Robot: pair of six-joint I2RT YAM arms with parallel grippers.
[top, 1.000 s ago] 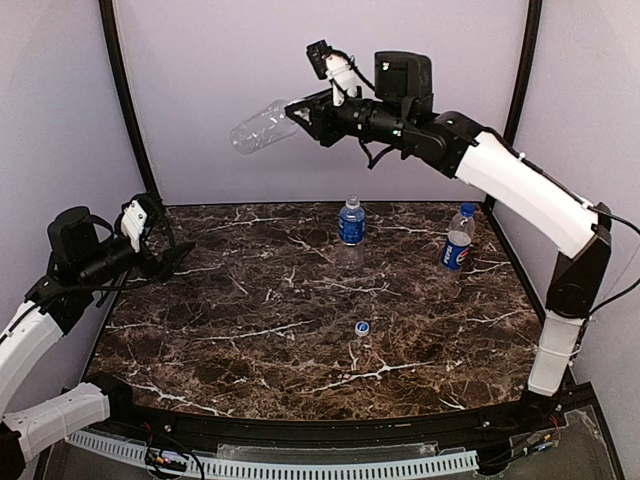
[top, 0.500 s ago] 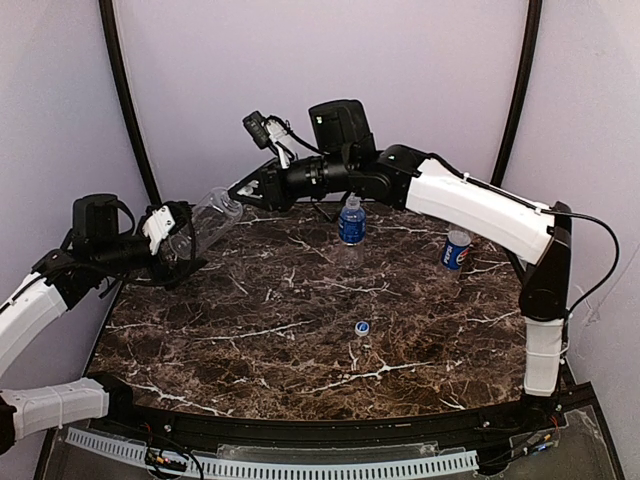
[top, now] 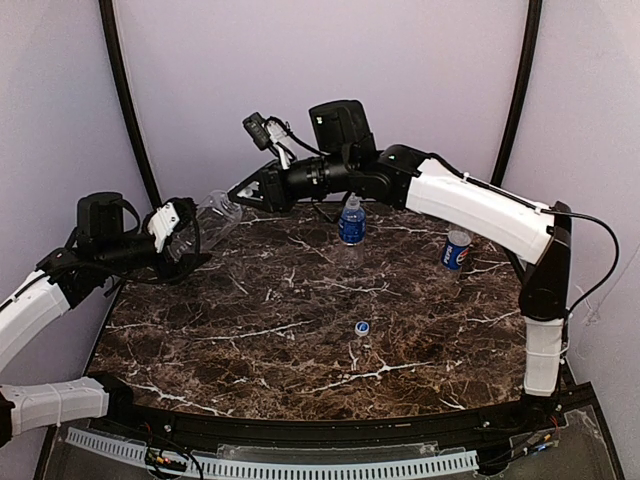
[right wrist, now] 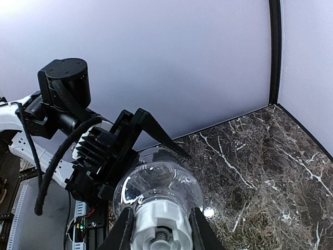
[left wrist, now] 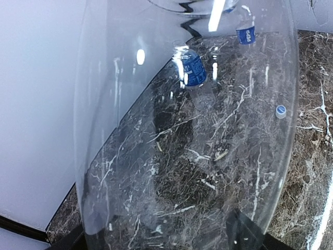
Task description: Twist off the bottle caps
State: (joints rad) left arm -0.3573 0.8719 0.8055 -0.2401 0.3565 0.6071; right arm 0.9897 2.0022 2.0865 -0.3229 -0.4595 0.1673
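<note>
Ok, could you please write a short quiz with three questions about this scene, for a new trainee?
1. True or false: the unlabelled bottle lies on the table.
2. Which gripper is shut on that bottle's neck end? A: left. B: right. C: neither.
3. Fill in: the loose cap on the table is ____ in colour.
Key: 1 false, it is held in the air; 2 B, the right gripper; 3 blue.

Blue cap (top: 362,327), clear bottle (top: 212,212), brown white-veined marble table (top: 300,350).
</note>
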